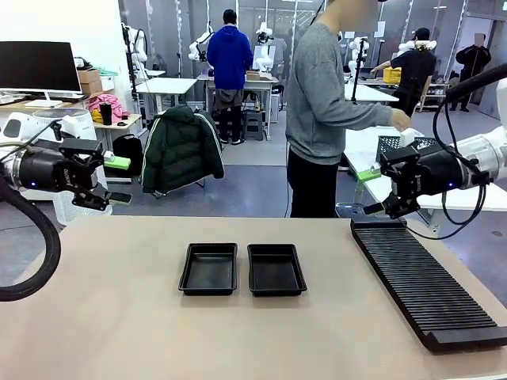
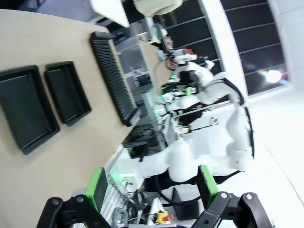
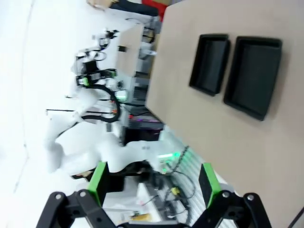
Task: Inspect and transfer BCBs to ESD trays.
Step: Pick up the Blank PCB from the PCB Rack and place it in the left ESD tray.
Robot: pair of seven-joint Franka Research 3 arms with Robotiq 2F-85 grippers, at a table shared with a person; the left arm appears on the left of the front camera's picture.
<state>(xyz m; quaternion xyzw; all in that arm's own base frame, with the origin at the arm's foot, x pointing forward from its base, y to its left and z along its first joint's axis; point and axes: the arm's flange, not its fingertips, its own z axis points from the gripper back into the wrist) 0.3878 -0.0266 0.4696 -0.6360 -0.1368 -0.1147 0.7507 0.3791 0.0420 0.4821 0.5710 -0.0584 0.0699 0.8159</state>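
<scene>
Two empty black ESD trays sit side by side mid-table, the left tray and the right tray. No BCBs are in view. My left gripper hovers open above the table's far left edge, well away from the trays. Above the far end of the ribbed rack, my right gripper also stands open. Nothing lies between either pair of green pads.
A long black slotted rack runs along the table's right side. A person in a grey sweater stands at the far edge, turned aside and reaching toward a side table. The tan tabletop is bare around the trays.
</scene>
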